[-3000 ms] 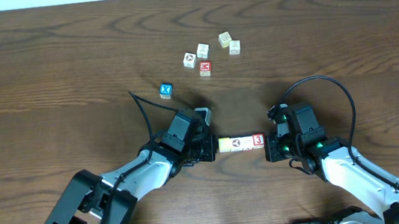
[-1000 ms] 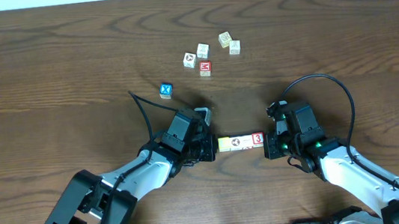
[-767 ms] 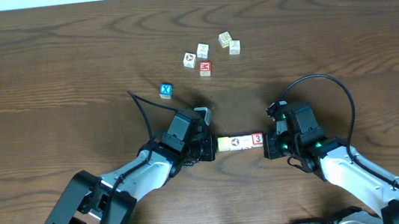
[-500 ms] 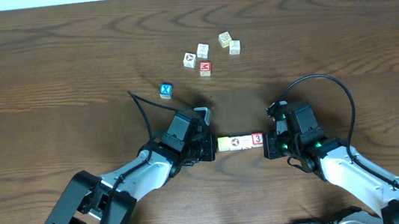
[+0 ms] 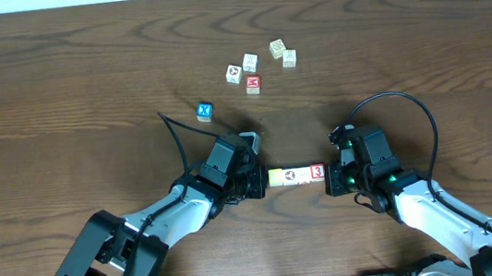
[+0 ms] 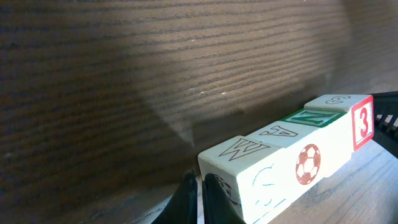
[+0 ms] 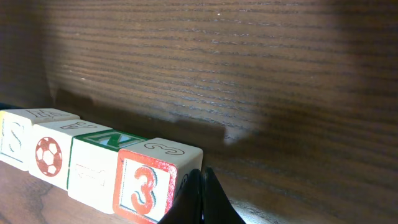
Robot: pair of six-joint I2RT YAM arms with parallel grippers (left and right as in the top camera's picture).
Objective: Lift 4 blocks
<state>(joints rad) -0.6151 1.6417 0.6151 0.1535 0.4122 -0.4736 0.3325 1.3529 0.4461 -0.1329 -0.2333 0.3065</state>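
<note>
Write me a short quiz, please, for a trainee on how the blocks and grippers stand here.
1. True or false: the row of four blocks lies between the left gripper and the right gripper, one at each end.
2. Which mark shows in red on the end block next to the right gripper? A) N B) 3 C) W
3. Count the loose cubes lying apart from the row, the blue cube included.
Key: 1 true; 2 B; 3 six.
</note>
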